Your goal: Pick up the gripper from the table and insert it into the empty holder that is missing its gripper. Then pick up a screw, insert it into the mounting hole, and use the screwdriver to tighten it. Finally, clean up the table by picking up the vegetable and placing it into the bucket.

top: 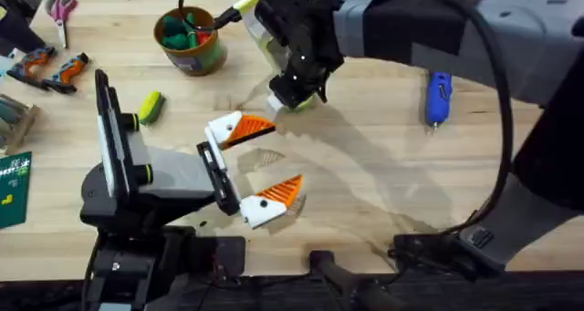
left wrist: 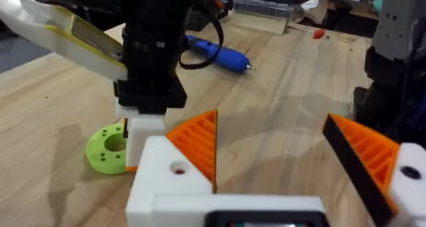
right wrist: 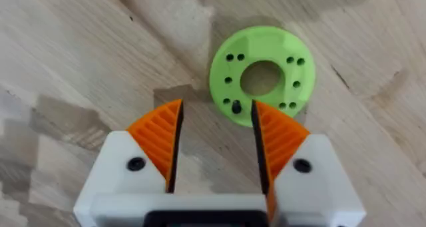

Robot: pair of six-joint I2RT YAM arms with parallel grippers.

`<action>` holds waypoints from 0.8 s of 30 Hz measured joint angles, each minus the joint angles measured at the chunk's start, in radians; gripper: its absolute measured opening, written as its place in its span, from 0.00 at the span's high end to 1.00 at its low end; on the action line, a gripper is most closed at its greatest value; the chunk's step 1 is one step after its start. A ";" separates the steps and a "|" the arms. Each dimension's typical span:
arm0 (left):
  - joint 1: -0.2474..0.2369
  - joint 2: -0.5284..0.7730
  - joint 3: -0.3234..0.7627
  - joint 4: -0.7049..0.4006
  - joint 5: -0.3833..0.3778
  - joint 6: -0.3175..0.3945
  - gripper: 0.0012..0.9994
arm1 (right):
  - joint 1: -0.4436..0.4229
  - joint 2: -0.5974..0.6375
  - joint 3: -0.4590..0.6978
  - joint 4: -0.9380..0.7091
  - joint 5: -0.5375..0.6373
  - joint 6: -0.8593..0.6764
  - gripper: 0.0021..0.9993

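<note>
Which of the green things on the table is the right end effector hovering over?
The flat bright-green disc with holes, just ahead of the right end effector; the yellow-green vegetable and the olive bucket lie farther off.

No readable text anywhere. Only candidate is the green card (top: 13, 191) at the left edge of the counter (top: 383, 174): it carries white print, too small and blurred to make out any letters or numbers. Blue screwdriver (top: 438, 98) shows no legible brand or marking from overhead or from the left wrist camera. Green disc (right wrist: 262, 76) has holes only, no lettering or numbers. Bucket (top: 192, 41) has no label I can read. White and orange jaw parts are blank in both wrist views, just screw heads. No signs, stickers or digits legible on either arm.
</note>
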 joint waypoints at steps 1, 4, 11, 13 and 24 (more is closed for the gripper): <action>0.000 0.000 0.000 0.000 0.000 0.000 0.01 | 0.000 0.001 0.000 0.001 0.000 0.000 0.42; 0.000 0.000 0.000 0.000 0.000 0.000 0.01 | 0.000 0.005 0.000 0.001 0.000 0.003 0.42; 0.000 0.000 0.000 0.000 0.000 0.000 0.01 | 0.000 0.021 0.000 0.001 0.000 0.003 0.42; 0.000 0.000 0.000 0.000 0.000 0.000 0.01 | 0.000 0.025 0.000 0.000 0.000 0.003 0.42; 0.000 0.000 0.000 0.000 0.000 0.000 0.01 | 0.000 0.028 0.000 0.003 0.000 0.007 0.58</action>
